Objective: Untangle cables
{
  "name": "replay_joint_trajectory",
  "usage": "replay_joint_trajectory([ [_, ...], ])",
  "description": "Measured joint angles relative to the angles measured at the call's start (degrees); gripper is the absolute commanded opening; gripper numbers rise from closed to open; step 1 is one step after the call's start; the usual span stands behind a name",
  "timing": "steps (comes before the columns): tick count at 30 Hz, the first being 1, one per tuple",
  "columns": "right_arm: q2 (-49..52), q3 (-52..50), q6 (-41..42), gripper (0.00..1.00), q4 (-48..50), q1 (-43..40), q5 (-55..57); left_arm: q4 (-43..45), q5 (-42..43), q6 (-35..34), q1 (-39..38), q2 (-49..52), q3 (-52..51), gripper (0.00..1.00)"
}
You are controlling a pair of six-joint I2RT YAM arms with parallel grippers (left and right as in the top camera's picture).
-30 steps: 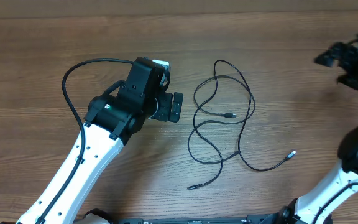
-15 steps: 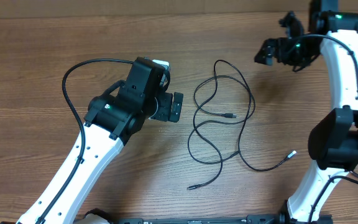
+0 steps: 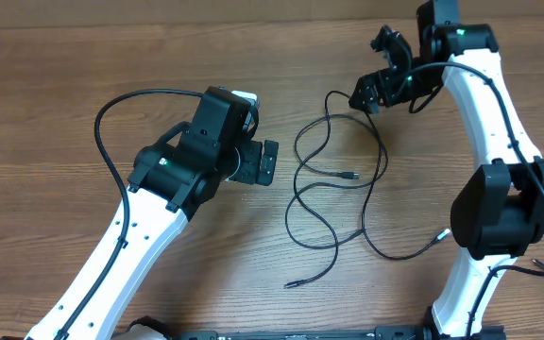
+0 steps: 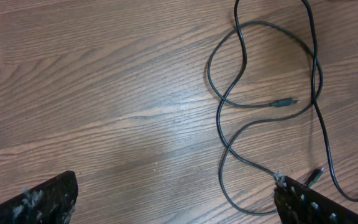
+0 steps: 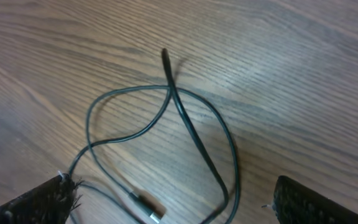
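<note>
Right gripper spread wide, empty; the cables sprawl mid-table, long axis twelve to six, top loop just at its eight o'clock; left gripper open too, cables at its three; right looks nearer.

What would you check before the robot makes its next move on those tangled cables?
1. Right gripper open: ok, jaws wide.
2. Left gripper open: ok.
3. Right gripper above the cables: ok, a loop lies under it.
4. Cables free of both grippers: ok, loose on the table.
5. Cables separated: not ok, strands cross repeatedly.
6. Left gripper above the cables: not ok, it sits beside them.
</note>
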Motion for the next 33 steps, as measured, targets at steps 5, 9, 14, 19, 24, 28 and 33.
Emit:
replay_joint_trajectory([
  [5, 0.0, -7.5, -0.7, 0.94, 5.0, 0.0, 0.0, 0.0, 0.0, 0.0, 0.0, 0.0, 0.0, 1.0],
  [9, 0.1, -12.0, -0.9, 0.9, 7.0, 0.0, -1.0, 0.0, 0.0, 0.0, 0.0, 0.0, 0.0, 1.0],
  [14, 0.1, -13.6, -1.1, 0.8, 9.4, 0.0, -2.2, 0.0, 0.0, 0.0, 0.0, 0.0, 0.0, 1.0],
  [19, 0.1, -15.2, -1.1, 0.78, 13.4, 0.0, -3.0, 0.0, 0.0, 0.0, 0.0, 0.0, 0.0, 1.0],
  [24, 0.1, -18.6, -1.3, 0.66, 19.1, 0.0, -5.0, 0.0, 0.0, 0.0, 0.0, 0.0, 0.0, 1.0],
  [28, 0.1, -19.7, -1.7, 0.25, 21.9, 0.0, -6.4, 0.0, 0.0, 0.0, 0.0, 0.0, 0.0, 1.0],
  [33, 0.1, -19.8, -1.2, 0.04, 23.5, 0.0, -7.3, 0.0, 0.0, 0.0, 0.0, 0.0, 0.0, 1.0],
])
